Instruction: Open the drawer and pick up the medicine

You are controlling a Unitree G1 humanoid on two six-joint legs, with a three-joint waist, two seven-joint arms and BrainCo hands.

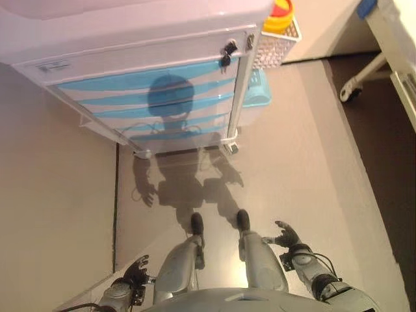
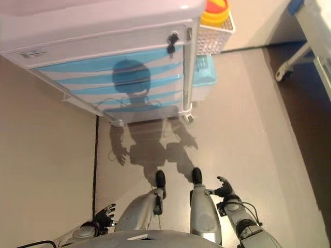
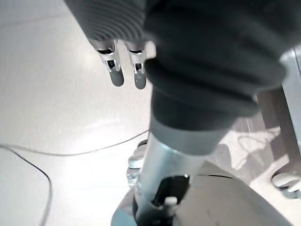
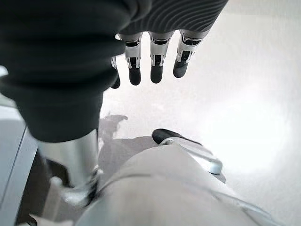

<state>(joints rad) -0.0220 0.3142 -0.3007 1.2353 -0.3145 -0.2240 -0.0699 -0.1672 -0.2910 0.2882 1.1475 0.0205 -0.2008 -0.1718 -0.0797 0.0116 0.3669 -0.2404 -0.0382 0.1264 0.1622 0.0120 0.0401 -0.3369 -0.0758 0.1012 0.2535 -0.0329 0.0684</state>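
Standing well back from the cart (image 1: 149, 78), you see it fill the upper part of both eye views: a white wheeled cabinet with a grey top and a front of blue drawers (image 1: 156, 97) stacked one above another. All the drawers you can see are pushed in flush; none stands open. The medicine is not visible in any view, so you cannot tell where it lies. A black lock (image 1: 228, 51) sits at the upper right corner of the front. On the cart's right side hangs a white mesh basket (image 1: 276, 45) holding a yellow container (image 1: 279, 18) with a red top, and below it a light blue bin (image 1: 257, 94) is fixed to the same side. A caster (image 1: 231, 148) shows at the near right corner of the base. At the far right edge you see part of a white frame (image 1: 383, 45) on a wheel (image 1: 349, 92), standing on a darker strip of floor (image 1: 390, 195). Your right hand (image 1: 286, 233) hangs low beside the body, well apart from the cart, fingers loosely spread and empty; the right wrist view shows its fingers (image 4: 157, 66) straight over bare floor. Your left hand (image 1: 135, 270) hangs low on the other side, fingers (image 3: 115, 70) relaxed and holding nothing.
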